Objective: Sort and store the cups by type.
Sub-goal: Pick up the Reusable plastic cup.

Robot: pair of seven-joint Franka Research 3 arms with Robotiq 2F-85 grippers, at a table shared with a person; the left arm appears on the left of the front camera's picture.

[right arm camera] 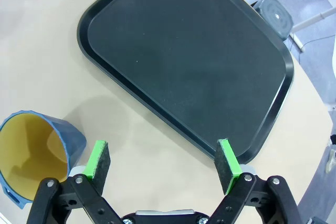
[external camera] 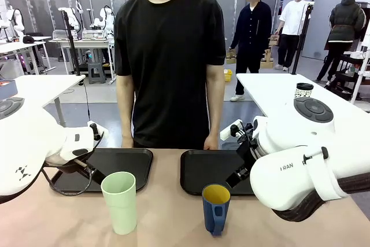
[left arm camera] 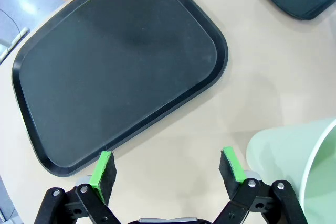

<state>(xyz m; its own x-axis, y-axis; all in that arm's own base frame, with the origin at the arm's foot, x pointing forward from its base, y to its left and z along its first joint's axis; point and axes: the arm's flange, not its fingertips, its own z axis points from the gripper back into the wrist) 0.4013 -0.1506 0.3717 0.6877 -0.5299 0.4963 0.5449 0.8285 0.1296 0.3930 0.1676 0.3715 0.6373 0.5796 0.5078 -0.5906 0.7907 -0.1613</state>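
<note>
The tall pale green tumbler [external camera: 119, 201] stands upright on the tan table near the front, left of centre. The shorter dark blue mug [external camera: 216, 206], yellow inside, stands to its right with its handle toward me. My left gripper [left arm camera: 168, 174] hangs open over the table at the near edge of the left black tray [left arm camera: 115, 66], and the tumbler [left arm camera: 294, 161] is just off one fingertip. My right gripper [right arm camera: 163, 166] is open above the edge of the right black tray [right arm camera: 189, 61], with the mug [right arm camera: 31, 150] beside one finger. Nothing sits between either pair of pads.
Both black trays [external camera: 110, 163] [external camera: 211, 169] lie side by side with bare surfaces. A person in a black shirt stands at the far edge, hands [external camera: 211, 143] resting by the trays. A white speckled travel cup [external camera: 303, 89] sits on another table behind.
</note>
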